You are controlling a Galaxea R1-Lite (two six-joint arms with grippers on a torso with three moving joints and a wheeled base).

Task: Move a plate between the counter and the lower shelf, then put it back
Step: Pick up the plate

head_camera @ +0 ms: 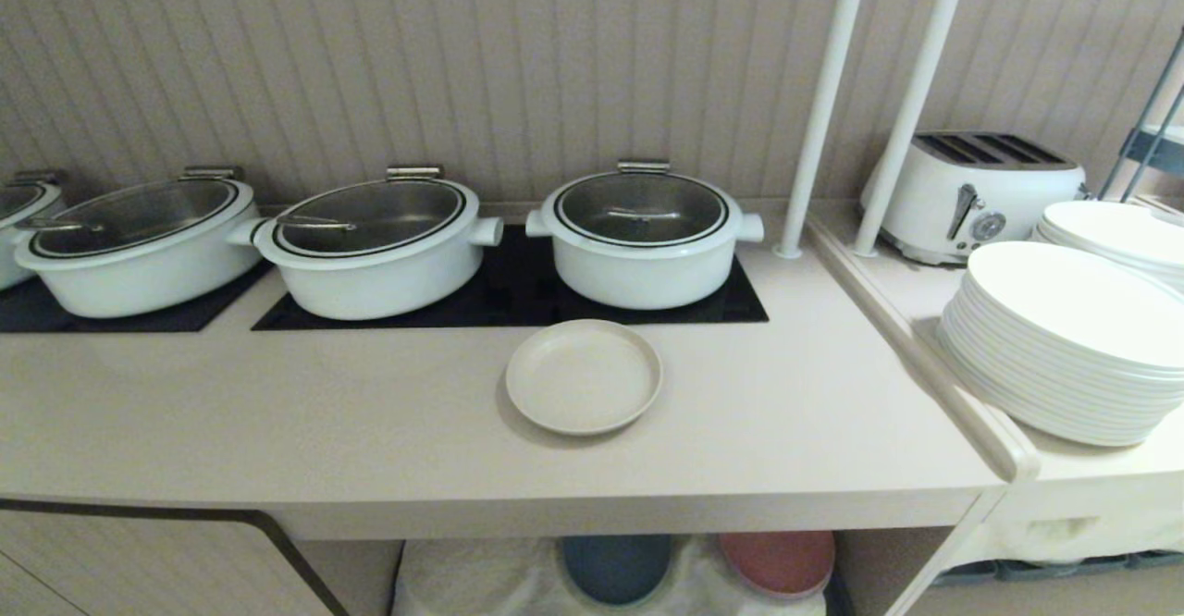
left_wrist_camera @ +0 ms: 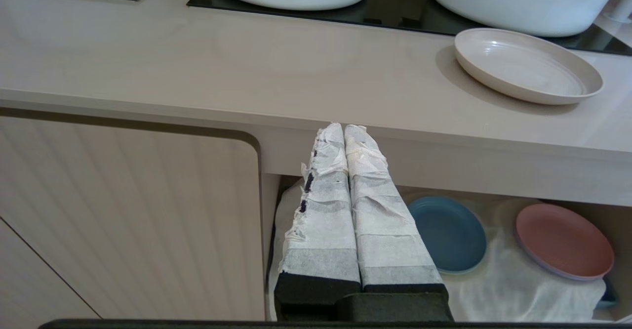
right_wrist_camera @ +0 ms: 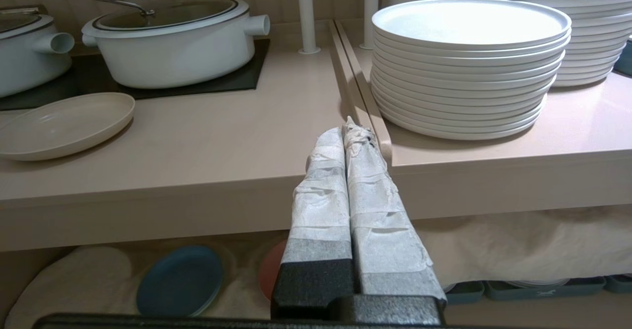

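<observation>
The cream plate [head_camera: 584,375] lies flat on the counter [head_camera: 277,412], just in front of the rightmost pot; it also shows as plate [left_wrist_camera: 527,65] and plate [right_wrist_camera: 61,125]. Below the counter, the lower shelf [head_camera: 481,579] has a white cloth floor. My left gripper [left_wrist_camera: 344,127] is shut and empty, held in front of the counter's front edge, left of the plate. In the same way my right gripper [right_wrist_camera: 344,130] is shut and empty, off the counter edge to the plate's right. Neither gripper shows in the head view.
Four white lidded pots [head_camera: 643,237] stand on black panels behind the plate. A blue plate [head_camera: 617,568] and a pink plate [head_camera: 779,562] lie on the shelf cloth. Stacked white plates [head_camera: 1064,348] and a toaster [head_camera: 971,192] fill the right side ledge; two white poles [head_camera: 823,107] rise there.
</observation>
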